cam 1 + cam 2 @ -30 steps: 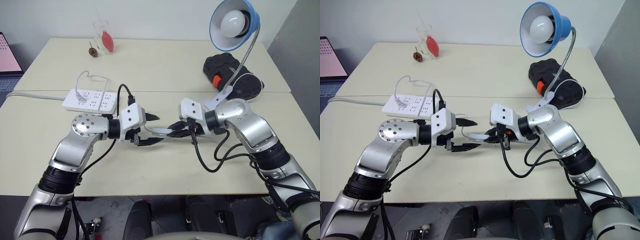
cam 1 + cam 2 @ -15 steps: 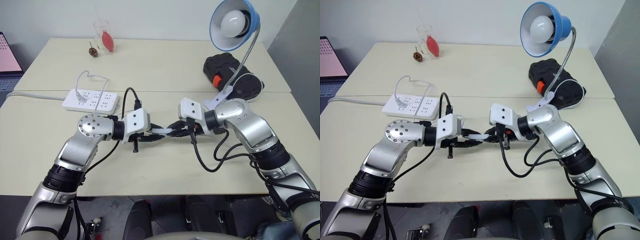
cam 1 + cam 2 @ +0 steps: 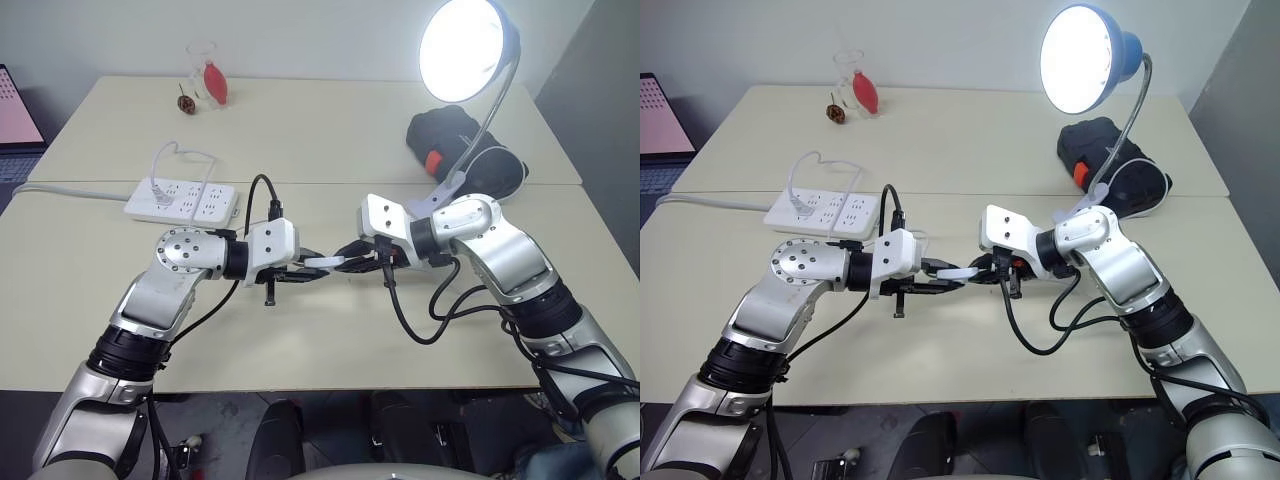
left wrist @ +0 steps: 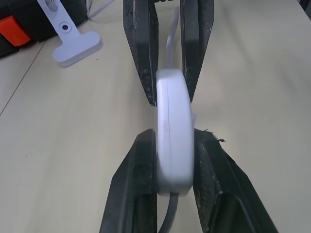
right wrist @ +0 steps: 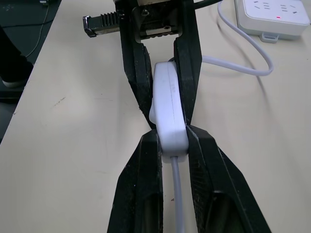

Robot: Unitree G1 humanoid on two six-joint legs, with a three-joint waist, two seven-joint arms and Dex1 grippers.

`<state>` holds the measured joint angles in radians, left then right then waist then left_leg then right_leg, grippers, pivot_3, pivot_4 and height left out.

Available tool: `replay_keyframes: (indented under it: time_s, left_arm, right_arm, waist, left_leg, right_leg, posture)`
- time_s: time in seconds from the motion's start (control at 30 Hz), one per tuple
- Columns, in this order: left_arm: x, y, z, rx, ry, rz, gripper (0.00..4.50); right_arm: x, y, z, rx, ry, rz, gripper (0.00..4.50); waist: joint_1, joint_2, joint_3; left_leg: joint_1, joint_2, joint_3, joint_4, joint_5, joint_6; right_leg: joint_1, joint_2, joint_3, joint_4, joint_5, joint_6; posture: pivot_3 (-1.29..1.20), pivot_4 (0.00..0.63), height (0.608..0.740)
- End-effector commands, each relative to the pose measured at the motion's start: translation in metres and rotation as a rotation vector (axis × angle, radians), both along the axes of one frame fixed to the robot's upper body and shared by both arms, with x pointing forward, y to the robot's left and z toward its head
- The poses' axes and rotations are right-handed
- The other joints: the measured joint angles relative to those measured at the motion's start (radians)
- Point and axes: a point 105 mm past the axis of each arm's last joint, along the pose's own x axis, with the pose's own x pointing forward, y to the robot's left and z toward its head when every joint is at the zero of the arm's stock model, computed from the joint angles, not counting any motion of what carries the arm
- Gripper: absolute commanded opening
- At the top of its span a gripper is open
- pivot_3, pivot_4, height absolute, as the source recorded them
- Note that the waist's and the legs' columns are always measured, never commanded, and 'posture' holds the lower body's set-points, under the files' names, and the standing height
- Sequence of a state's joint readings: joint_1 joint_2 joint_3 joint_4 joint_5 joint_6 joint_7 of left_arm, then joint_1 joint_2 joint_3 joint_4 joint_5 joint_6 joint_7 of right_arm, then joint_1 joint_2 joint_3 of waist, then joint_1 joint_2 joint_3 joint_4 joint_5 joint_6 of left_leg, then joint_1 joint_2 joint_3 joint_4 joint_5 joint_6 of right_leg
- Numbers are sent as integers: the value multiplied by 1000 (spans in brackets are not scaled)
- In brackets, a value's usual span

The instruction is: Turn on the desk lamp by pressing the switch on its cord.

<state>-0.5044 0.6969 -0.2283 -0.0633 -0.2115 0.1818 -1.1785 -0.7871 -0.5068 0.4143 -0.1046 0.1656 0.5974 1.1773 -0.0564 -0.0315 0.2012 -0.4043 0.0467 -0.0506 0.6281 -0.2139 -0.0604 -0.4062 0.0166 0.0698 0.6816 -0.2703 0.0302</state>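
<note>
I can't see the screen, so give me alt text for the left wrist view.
Both grippers pinch the white switch from opposite ends: the left gripper rises from below, the right gripper faces it. Beneath is a beige table, with the lamp's white clip base farther off.

Desk lamp (image 3: pixel 468 45): round blue shade, bulb lit and glowing bright white, raised on a curved silver gooseneck above its white clip base at the table's far right. Switch (image 4: pixel 172 145): small white oblong, held on edge above the tabletop, pinched at opposite ends between two pairs of black fingers. Cord (image 5: pixel 177 199): thin white wire leaving each end of the switch.
</note>
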Motion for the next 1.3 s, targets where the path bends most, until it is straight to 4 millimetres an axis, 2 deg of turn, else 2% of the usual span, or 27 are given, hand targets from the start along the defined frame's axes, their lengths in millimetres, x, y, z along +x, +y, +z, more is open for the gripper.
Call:
replay_keyframes:
  time_s: [0.03,0.1,0.17,0.2,0.23,0.53,0.6,0.77,0.97,1.1,1.23,1.3]
  left_arm:
    - [12,8,16,-23,-81,59,598]
    - [13,8,16,-26,-79,61,579]
    - [13,9,14,-26,-74,60,1264]
    - [12,9,13,-24,-71,58,1274]
    - [12,9,12,-23,-66,54,1676]
    - [8,15,7,12,-66,34,3554]
    - [3,22,6,23,-58,35,3817]
    - [-6,39,8,-2,-42,102,3833]
    - [-17,64,1,11,-19,206,3833]
    - [-18,68,3,-3,-26,236,3833]
    - [-18,69,5,-10,-34,252,3833]
    - [-18,69,7,-21,-38,262,3833]
  right_arm:
    - [-7,8,14,39,-32,53,355]
    - [-7,8,14,40,-32,55,355]
    - [-8,9,14,41,-32,57,355]
    - [-8,9,14,41,-32,57,355]
    - [-8,9,14,41,-32,57,354]
    - [-8,10,13,39,-32,63,353]
    - [-2,9,10,30,-44,49,353]
    - [23,6,3,33,-73,-30,353]
    - [55,2,-20,-5,-132,-109,353]
    - [70,0,-37,-43,-168,-140,353]
    - [74,-5,-48,-57,-142,-147,353]
    - [77,-9,-49,-55,-144,-160,1071]
  waist:
    - [0,0,0]
    - [0,0,0]
    - [0,0,0]
    - [0,0,0]
    - [0,0,0]
    - [0,0,0]
    - [0,0,0]
    - [-6,0,0]
    - [-3,0,0]
    - [0,0,0]
    - [-1,0,0]
    - [-1,0,0]
  left_leg:
    - [0,0,0,0,0,0]
    - [0,0,0,0,0,0]
    - [0,0,0,0,0,0]
    - [0,0,0,0,0,0]
    - [0,0,0,0,0,0]
    - [0,0,0,0,0,0]
    - [0,0,0,0,0,0]
    - [0,0,0,0,0,0]
    - [0,0,1,0,0,0]
    - [0,0,1,0,0,0]
    - [0,0,1,0,0,0]
    - [1,0,1,0,0,0]
  right_leg:
    - [0,0,0,0,0,0]
    - [0,0,0,0,0,0]
    - [0,0,0,0,0,0]
    - [0,0,0,0,0,0]
    - [0,0,0,0,0,0]
    - [0,0,0,0,0,0]
    - [0,0,0,0,0,0]
    - [0,0,0,0,0,0]
    - [0,0,0,0,0,0]
    - [0,0,0,0,0,0]
    - [0,0,1,0,0,-1]
    - [0,0,1,0,0,0]
  posture:
    - [0,150,740]
    - [0,150,740]
    - [0,150,740]
    - [0,150,740]
    - [0,150,740]
    - [0,150,740]
    - [0,150,740]
    - [0,150,740]
    - [0,150,740]
    - [0,150,740]
    - [0,150,740]
    - [0,150,740]
